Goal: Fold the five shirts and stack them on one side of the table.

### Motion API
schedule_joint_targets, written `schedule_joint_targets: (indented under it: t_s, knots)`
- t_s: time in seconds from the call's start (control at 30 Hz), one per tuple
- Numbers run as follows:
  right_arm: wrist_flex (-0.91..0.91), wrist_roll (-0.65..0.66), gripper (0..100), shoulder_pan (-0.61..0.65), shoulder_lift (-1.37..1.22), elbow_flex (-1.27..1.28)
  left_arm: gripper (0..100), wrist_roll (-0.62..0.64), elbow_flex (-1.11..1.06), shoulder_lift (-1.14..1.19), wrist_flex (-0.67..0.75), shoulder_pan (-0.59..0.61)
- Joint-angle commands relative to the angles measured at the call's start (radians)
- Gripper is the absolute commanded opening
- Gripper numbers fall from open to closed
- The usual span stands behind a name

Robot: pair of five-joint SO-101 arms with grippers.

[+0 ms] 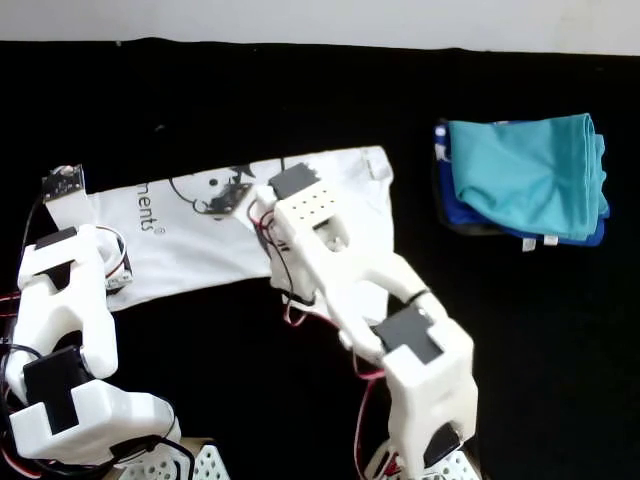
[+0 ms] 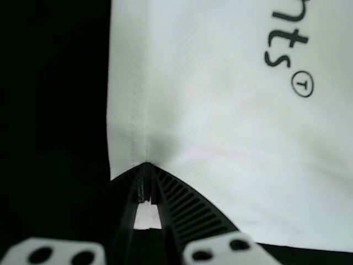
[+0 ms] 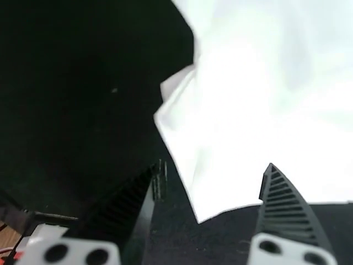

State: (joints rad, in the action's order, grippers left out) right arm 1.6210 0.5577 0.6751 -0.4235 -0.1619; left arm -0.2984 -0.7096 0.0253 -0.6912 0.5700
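Observation:
A white shirt (image 1: 330,200) with black print lies folded into a long strip across the middle of the black table (image 1: 200,100). At its left end my left gripper (image 1: 78,205) is shut on the hem; in the left wrist view the white shirt (image 2: 220,110) runs into the closed tips of the left gripper (image 2: 146,168). Over the strip's middle, my right gripper (image 1: 272,225) is open. A rumpled edge of the white shirt (image 3: 265,99) lies between the spread fingers of that right gripper (image 3: 215,165). At least three folded shirts are stacked at the right, teal (image 1: 530,170) over blue (image 1: 470,215) over a dark one.
The table's pale far edge (image 1: 320,20) runs along the back. Bare black cloth lies in front of the white shirt and between it and the stack. Both arm bases (image 1: 90,420) stand at the near edge.

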Motion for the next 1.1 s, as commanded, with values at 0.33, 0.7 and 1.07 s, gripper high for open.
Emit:
schedule_joint_targets:
  t_s: [0.33,0.7,1.07]
  knots:
    - [0.104,0.011,27.0,0.085,-0.074,-0.068,1,0.0,-0.004,-0.002,0.02,-0.002]
    - [-0.013,0.011,27.0,0.056,-0.125,-0.059,1,0.0,-0.004,-0.002,0.02,-0.002]
    - [-0.094,0.008,17.9,-0.042,-0.377,-0.171,1,0.0,-0.004,-0.002,0.02,-0.004]
